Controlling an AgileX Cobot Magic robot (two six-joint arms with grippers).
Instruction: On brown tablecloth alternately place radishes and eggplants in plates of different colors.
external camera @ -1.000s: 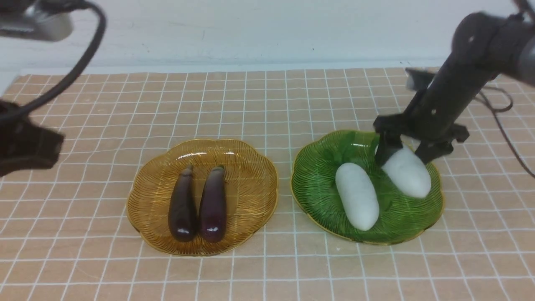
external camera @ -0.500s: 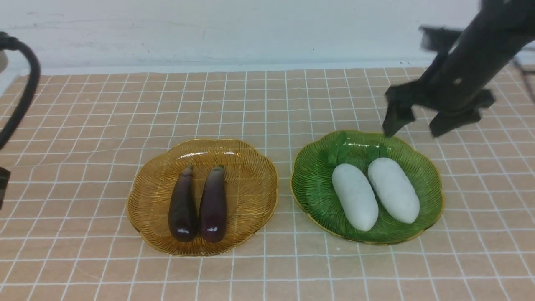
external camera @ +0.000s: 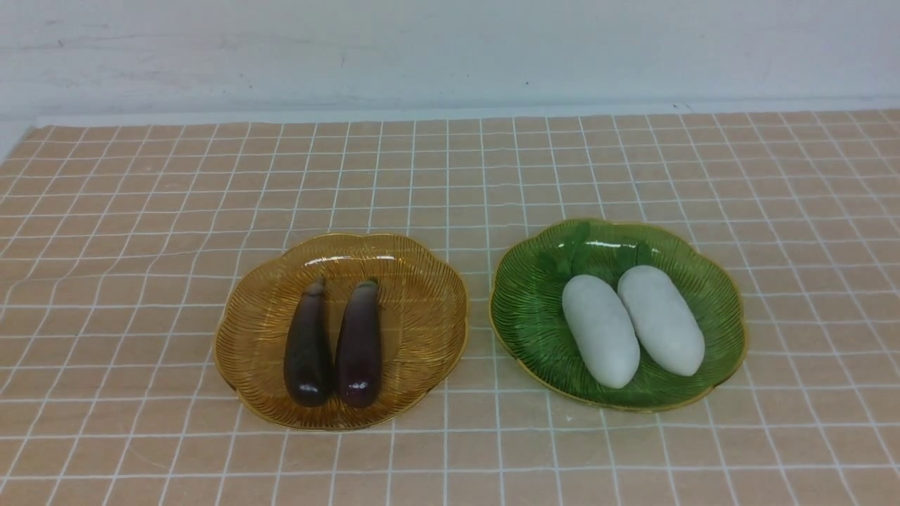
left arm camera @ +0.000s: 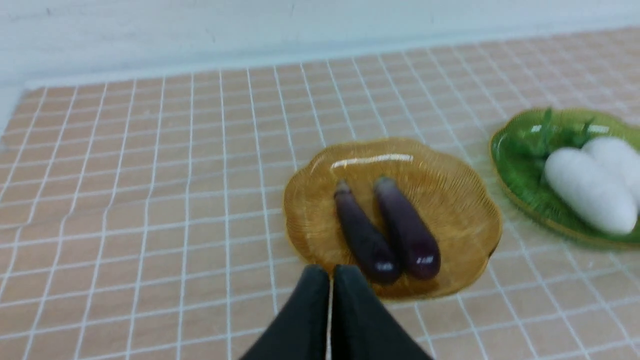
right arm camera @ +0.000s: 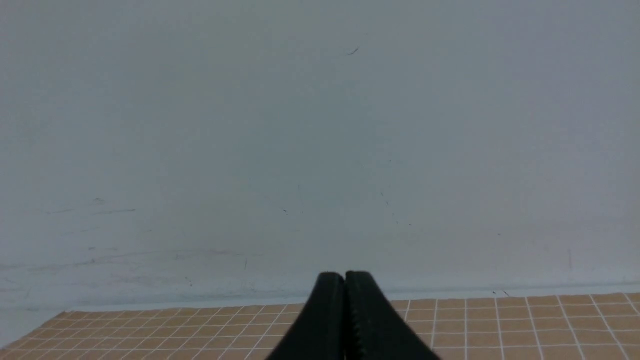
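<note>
Radishes [external camera: 601, 330], where are they?
Both lie touching, side by side, in the green plate [external camera: 527, 309]; the eggplants [external camera: 358, 344] lie paired in the amber plate [external camera: 422, 309], on the brown tablecloth [external camera: 140, 211].
And the left fingers [left arm camera: 312, 305]?
Pressed together, empty, pointed toward the amber plate.
The right fingers [right arm camera: 325, 310]?
Also closed on nothing, pointed at the pale wall [right arm camera: 300, 150].

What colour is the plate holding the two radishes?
Green, with a thin gold rim: the plate under the radishes shows best in the front view.
</note>
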